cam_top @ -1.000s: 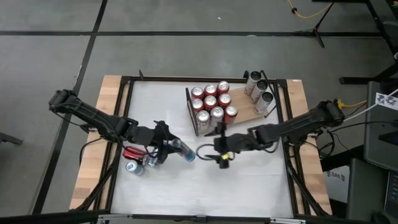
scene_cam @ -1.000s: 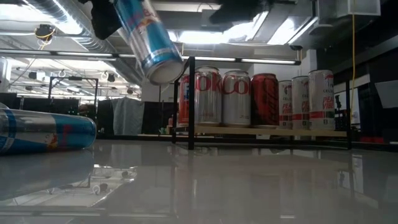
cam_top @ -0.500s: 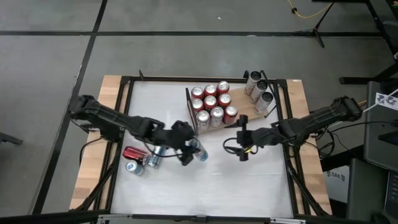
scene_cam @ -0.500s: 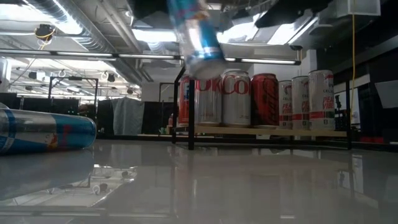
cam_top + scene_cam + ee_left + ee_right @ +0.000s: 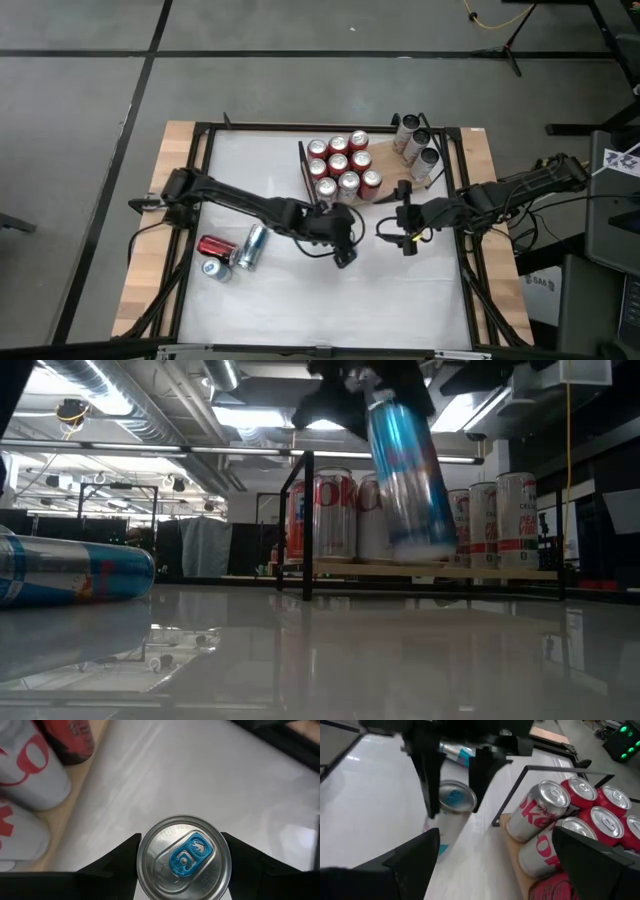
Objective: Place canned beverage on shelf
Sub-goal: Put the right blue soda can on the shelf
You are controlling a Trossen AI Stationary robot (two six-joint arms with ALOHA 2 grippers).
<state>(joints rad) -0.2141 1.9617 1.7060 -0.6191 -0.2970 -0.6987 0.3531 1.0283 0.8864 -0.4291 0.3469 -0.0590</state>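
Blue can (image 5: 408, 475): clamped upright in left gripper (image 5: 342, 236), carried above the table (image 5: 400, 300) just off the shelf (image 5: 390, 187) front edge, for placing. Right gripper (image 5: 406, 232): released, waiting nearby.

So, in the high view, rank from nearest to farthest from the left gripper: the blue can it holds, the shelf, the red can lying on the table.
1. Blue can, gripped by the left gripper at table centre.
2. Shelf, just beyond, toward the table's far right.
3. Red can, lying far off at the left edge.
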